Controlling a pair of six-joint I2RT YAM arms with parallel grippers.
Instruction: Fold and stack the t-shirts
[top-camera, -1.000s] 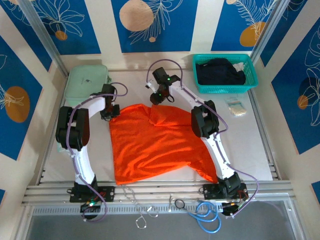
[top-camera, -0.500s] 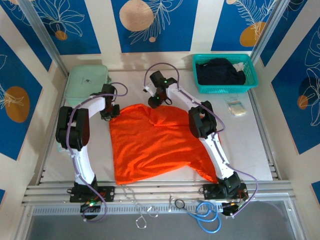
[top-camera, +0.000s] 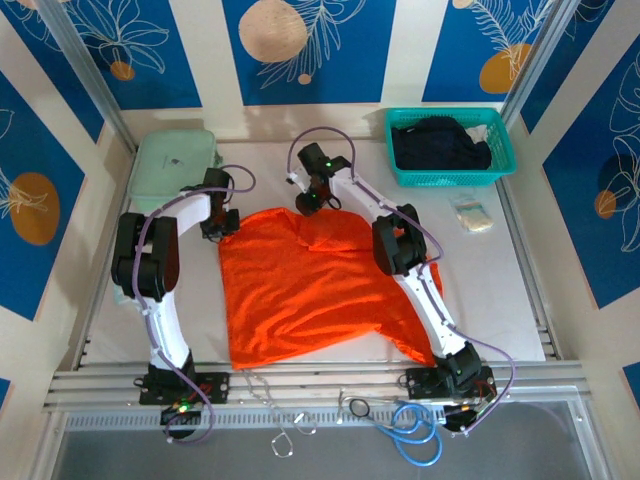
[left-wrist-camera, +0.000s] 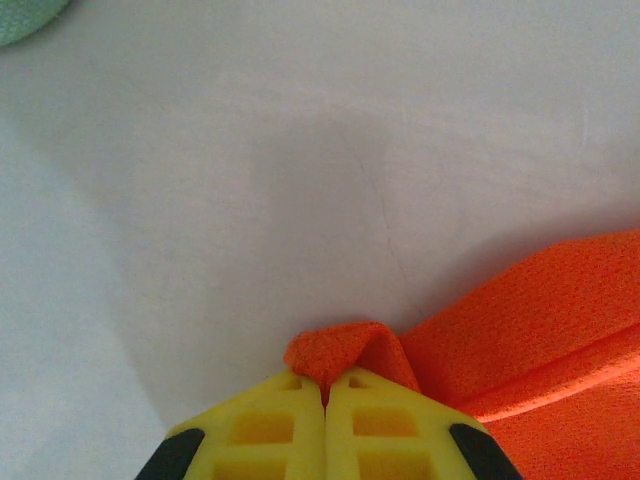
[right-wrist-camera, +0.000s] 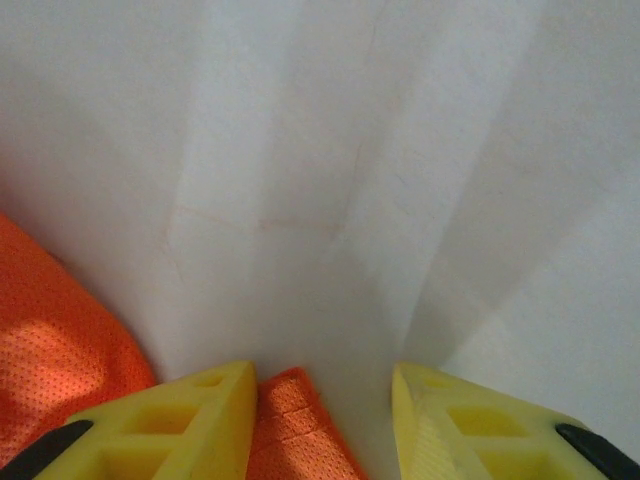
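Orange shirt (top-camera: 310, 285) spread on table (top-camera: 500, 300). Left gripper (left-wrist-camera: 325, 388) closed, pinching its far-left corner. Right gripper (right-wrist-camera: 322, 395) partly open at the far edge, a fabric fold lying loose between its jaws. Black shirt (top-camera: 440, 148) in basket (top-camera: 450, 180).

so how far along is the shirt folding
Nothing looks folded: the orange t-shirt lies spread on the table. In hand: the left gripper is shut on its far left corner; the right gripper stands open over the far edge. Left: folding it, plus the black t-shirt bunched in the teal basket, then stacking.
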